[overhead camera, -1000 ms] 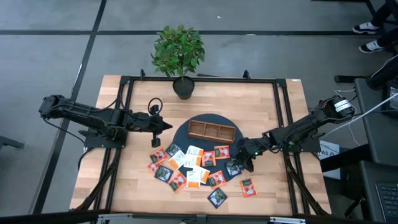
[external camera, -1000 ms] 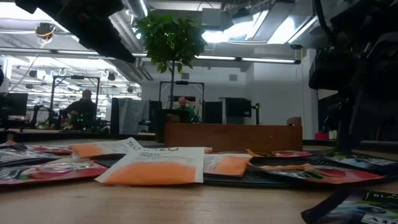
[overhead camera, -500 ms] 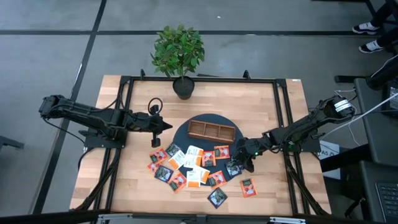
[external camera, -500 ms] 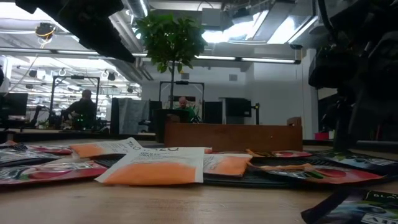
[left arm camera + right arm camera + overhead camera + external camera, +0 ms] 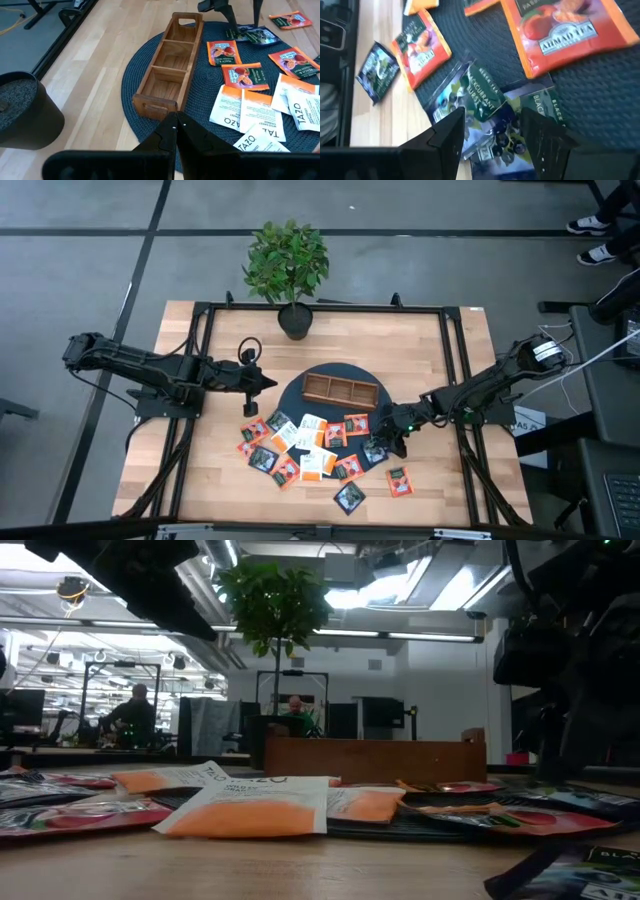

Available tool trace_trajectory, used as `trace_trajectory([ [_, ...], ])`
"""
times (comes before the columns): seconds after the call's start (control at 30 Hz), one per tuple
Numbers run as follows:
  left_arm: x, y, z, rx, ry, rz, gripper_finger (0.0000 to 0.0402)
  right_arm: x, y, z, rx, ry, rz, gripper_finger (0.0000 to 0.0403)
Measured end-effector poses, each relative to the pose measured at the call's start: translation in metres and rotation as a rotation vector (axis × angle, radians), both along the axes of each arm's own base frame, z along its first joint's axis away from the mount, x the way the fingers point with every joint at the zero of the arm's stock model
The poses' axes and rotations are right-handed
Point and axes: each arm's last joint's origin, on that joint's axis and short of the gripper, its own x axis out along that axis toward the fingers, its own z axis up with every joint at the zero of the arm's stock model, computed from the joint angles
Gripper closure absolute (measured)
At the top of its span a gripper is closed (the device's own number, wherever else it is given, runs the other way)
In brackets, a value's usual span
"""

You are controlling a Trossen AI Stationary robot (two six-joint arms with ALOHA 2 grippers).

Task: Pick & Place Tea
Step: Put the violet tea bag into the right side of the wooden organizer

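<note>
Right pincer open over dark sachets; left pincer closed.

A wooden tray lies on a round mat at the table's middle, with a potted plant at the far edge. Tea sachets spread across the mat's near side and the table beyond. The left gripper sits left of the tray; the right gripper stands over sachets at the mat's right near edge.

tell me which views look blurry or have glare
Right wrist view: soft all over, the dark sachets between the open right gripper smeared. Low view: bright ceiling glare, the front orange sachet fuzzy. High view: evenly lit and crisp.
</note>
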Motion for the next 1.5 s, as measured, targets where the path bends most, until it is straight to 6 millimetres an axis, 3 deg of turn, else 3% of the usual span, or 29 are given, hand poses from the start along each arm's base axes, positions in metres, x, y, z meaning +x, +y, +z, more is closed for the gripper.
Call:
trace_trajectory([
  [0.4,-0.0001,0.0,-0.0001,0.0,0.001,0.0,0.0398,0.0019,0.0007,-0.0033,-0.016,-0.008,0.017,0.0221],
  [0.53,-0.0001,0.0,-0.0001,0.0,0.002,0.0,0.0398,0.0017,0.0007,-0.0036,-0.017,-0.006,0.023,0.0258],
  [0.87,-0.0002,0.0,-0.0001,0.0,0.002,0.0,0.0398,0.0012,0.0007,-0.0041,-0.015,0.002,0.026,0.0394],
  [1.5,-0.0011,0.0001,-0.0016,0.001,0.02,-0.002,0.0398,0.0019,-0.0008,-0.0041,-0.047,-0.009,-0.016,0.039],
])
